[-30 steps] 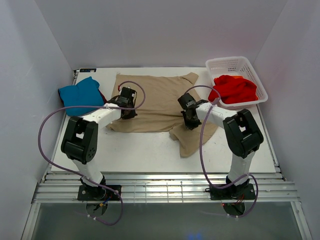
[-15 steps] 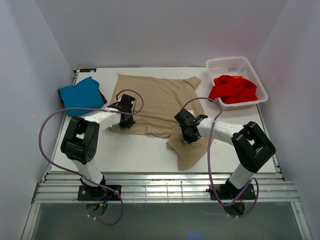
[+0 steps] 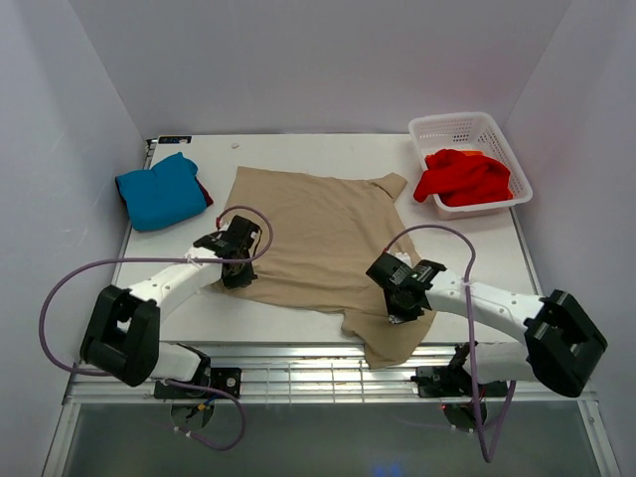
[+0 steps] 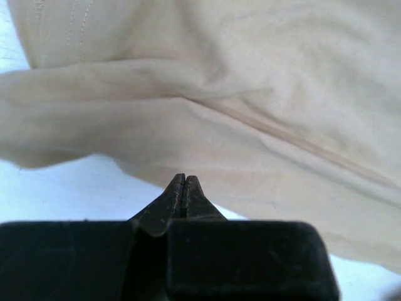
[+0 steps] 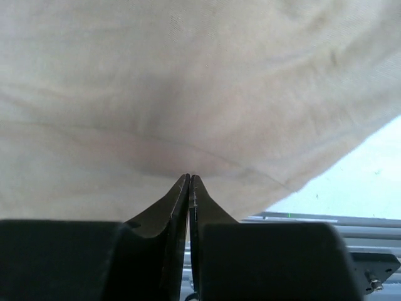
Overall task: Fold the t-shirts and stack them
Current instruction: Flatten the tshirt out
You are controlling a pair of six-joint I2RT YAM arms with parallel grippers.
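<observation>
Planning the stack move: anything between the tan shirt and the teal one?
Nothing visible. Only bare table lies between the tan shirt and the teal shirt; the basket sits on the far right.

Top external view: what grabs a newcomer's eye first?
The big tan t-shirt spread across the middle of the table, with one part drooping over the near edge. Both arms stretch low over it, the left gripper and right gripper each shut on its near side. Then the colours: a bright red t-shirt piled in the white basket at far right, and a folded teal t-shirt at far left.
</observation>
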